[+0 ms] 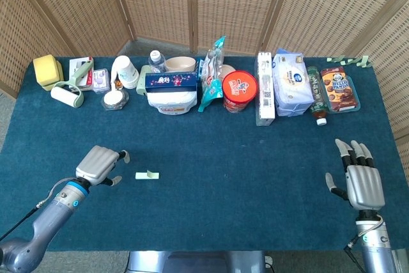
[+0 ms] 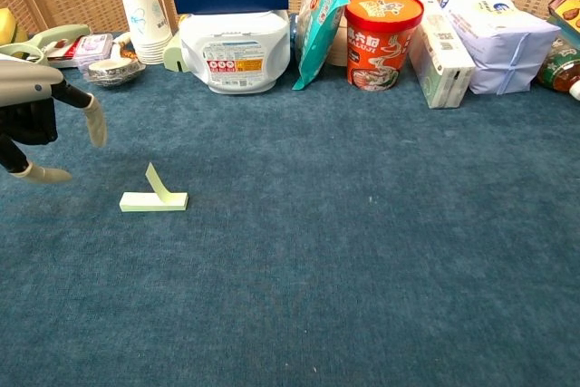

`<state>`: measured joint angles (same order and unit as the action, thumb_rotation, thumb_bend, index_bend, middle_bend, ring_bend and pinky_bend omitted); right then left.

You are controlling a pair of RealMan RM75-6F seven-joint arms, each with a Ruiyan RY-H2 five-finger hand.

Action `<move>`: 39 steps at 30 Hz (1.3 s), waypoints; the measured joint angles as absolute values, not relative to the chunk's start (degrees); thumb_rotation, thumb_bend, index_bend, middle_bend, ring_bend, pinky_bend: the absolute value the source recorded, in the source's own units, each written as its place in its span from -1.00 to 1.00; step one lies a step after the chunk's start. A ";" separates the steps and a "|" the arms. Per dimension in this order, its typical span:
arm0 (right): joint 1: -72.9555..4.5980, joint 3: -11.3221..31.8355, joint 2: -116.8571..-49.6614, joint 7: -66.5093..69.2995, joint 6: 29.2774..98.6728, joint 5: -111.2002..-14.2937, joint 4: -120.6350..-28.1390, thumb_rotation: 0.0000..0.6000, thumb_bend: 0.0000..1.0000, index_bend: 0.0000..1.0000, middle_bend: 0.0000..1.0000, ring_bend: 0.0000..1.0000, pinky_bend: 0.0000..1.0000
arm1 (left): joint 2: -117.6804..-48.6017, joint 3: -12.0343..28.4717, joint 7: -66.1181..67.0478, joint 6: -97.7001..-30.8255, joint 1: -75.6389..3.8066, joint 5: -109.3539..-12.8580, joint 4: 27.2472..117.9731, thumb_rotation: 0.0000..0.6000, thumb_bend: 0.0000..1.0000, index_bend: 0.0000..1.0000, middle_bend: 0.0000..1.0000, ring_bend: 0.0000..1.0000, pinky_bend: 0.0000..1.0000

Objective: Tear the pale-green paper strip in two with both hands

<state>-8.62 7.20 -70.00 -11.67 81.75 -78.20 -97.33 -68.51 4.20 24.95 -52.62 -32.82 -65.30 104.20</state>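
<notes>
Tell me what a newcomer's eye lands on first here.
A small pale-green paper strip lies alone on the blue cloth, one end folded upward. The left hand hovers just left of it, fingers apart, not touching. Along the far edge stands a crowded row of goods, the red noodle cup brightest.
</notes>
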 measured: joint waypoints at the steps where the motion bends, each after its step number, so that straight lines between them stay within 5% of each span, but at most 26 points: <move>1: -8.62 7.16 -70.03 -11.64 81.68 -78.17 -97.27 0.74 -0.14 -1.00 -0.61 -0.87 -1.00 | -69.00 4.08 25.08 -52.51 -32.97 -64.74 103.71 1.00 -0.52 -0.24 1.00 1.00 1.00; 39: -7.08 6.66 -69.55 -8.55 82.83 -78.27 -95.69 0.73 -0.15 -1.00 -0.61 -0.87 -1.00 | -80.55 2.73 31.66 -55.36 -37.12 -56.22 99.12 1.00 -0.51 -0.16 1.00 1.00 1.00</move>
